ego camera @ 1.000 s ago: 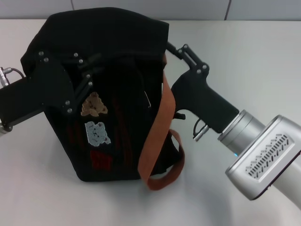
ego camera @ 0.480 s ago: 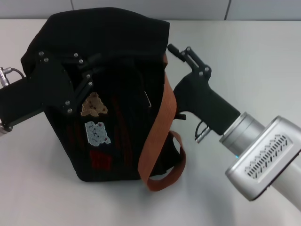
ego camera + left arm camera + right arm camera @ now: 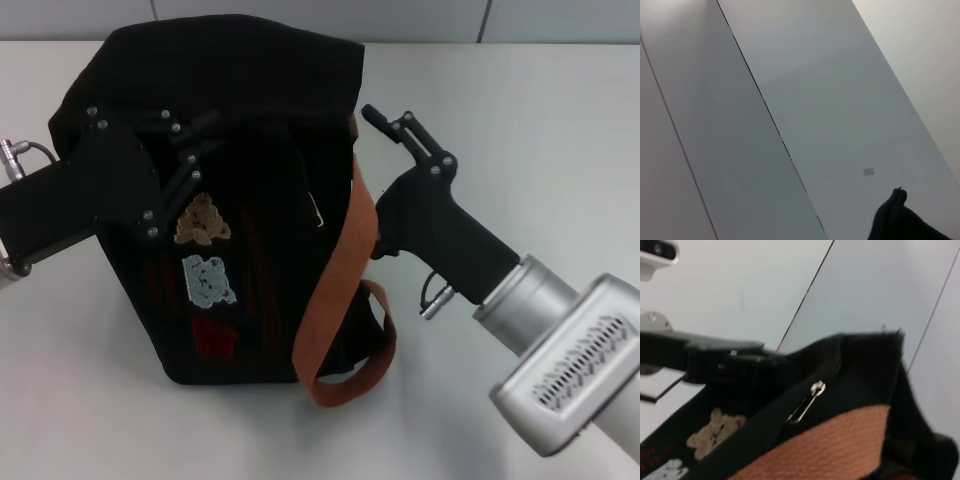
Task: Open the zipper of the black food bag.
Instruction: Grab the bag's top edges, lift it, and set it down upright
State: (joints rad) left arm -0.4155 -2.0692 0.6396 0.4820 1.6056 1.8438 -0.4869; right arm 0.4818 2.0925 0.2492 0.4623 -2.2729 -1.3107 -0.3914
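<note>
So the black zipper (image 3: 790,405) along the bag's top rim really only shows in the right wrist view, centre of the frame, as a dark band with its small silver metal pull tab (image 3: 807,401) dangling off it. In the head view it blends into the black cloth, though a small silver glint sits mid-bag.

The boxy black fabric food bag (image 3: 250,200) with rust-brown straps (image 3: 340,270) fills the left-centre of the head view, standing on the plain white surface (image 3: 540,120). Tan bear patch (image 3: 202,220), pale-blue one and a red mark below it show on the front. The far side of the bag is hidden.

The left claw (image 3: 185,150) comes in from the left edge, its black fingers pressed into the upper front of the bag; black on black, so I can't tell if it's pinching fabric or what the gap is. Its wrist view is just grey wall panels plus a scrap of black cloth in the lower right corner.

The right claw (image 3: 375,118) sits just right of the bag's top corner, near the strap, fingers wide open, nothing between them.
</note>
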